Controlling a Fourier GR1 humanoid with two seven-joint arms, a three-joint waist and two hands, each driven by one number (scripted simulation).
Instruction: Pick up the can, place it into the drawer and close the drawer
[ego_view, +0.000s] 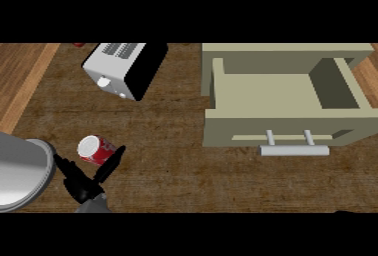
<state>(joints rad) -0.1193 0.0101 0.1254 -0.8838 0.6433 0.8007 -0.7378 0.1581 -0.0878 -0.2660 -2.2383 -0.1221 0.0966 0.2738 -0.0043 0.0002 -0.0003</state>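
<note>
One hand in view: a black hand rises from the lower left of the frame on a short grey forearm; which arm it belongs to I cannot tell
Pose: palm low, fingers pointing up the frame toward the can
Fingers: straight and spread apart, one long finger lying just right of the can, holding nothing
Can: red with a pale top, tilted on the wooden counter, lower left, above the hand
Drawer: pulled open at the right, beige, handle at its lower edge
Toaster: upper left, askew
Grey rounded object: left edge, beside the hand
</note>
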